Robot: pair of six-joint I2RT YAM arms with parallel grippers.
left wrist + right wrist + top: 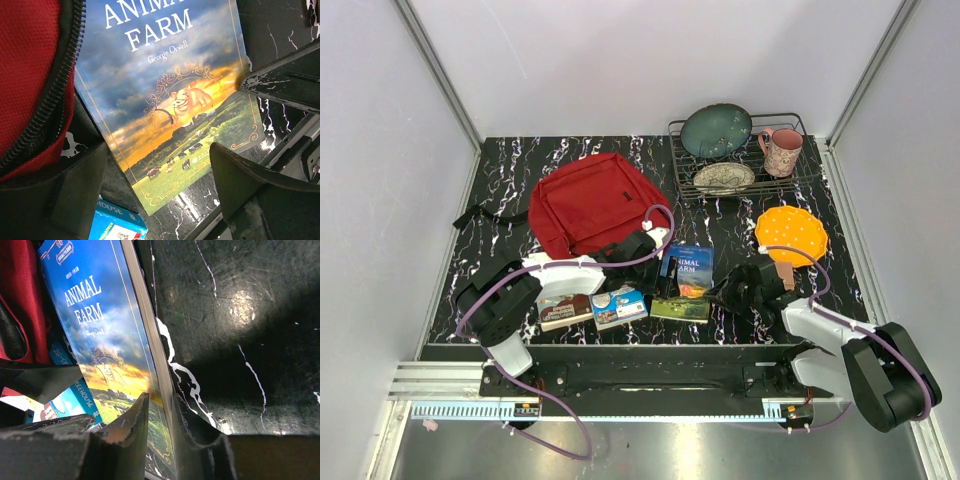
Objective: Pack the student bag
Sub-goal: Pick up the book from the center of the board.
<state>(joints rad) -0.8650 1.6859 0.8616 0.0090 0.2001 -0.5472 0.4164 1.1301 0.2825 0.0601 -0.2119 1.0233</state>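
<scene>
The red student bag (590, 200) lies at the back left, its zip edge (30, 65) beside my left finger. The Animal Farm book (687, 275) lies on the table in front of it. My left gripper (655, 250) hovers open over the book's cover (170, 100) with nothing between its fingers (160, 200). My right gripper (725, 293) reaches in from the right and is shut on the book's right edge (160, 415). One finger (127, 425) is over the cover and the other is against the page side.
A blue Treehouse book (620, 307) and another small book (563, 312) lie near the left arm. A wire rack (800, 165) at the back right holds two plates and a pink mug (781, 151). An orange plate (791, 232) sits behind the right arm.
</scene>
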